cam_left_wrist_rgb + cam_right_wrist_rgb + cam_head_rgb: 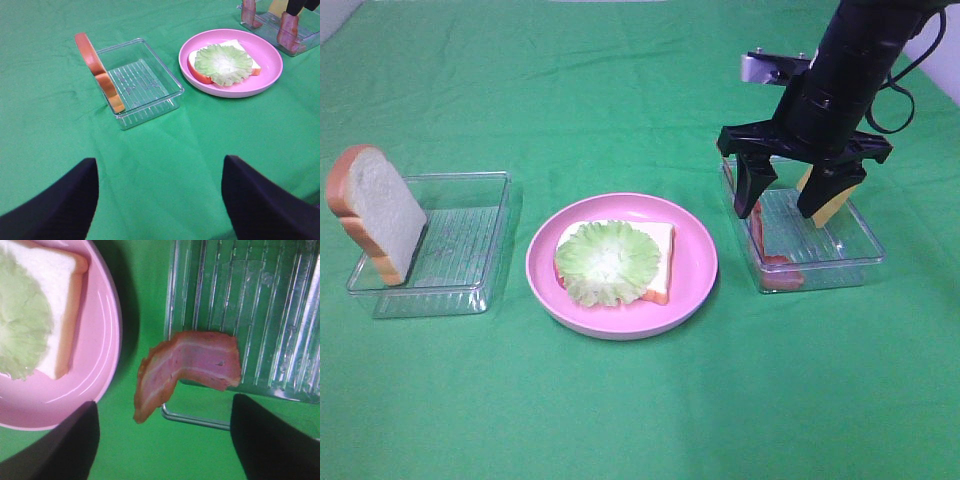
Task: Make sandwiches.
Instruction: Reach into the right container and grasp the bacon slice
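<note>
On the left, a clear rectangular plastic tray point(470, 250) holds only a white toy bread slice with orange-brown crust point(375, 210), propped upright against its outer wall and not yet used as the top. The left gripper point(160, 167), seen only in its wrist view, hangs over the green cloth point(45, 125) with jaws apart and empty. In the middle, the round pink plate point(695, 270) carries the base: a second white bread slice point(662, 250) lying flat with a red tomato slice and the pale green lettuce leaf point(608, 262) on it. On the right, the right gripper point(780, 205) hovers, jaws apart and empty, above the second clear tray point(855, 250), over the pink-red bacon strip point(192, 362) draped at its plate-side wall. The square yellow cheese slice point(840, 205) leans behind. By my reading three layers are done, and bacon, cheese and top bread remain.
</note>
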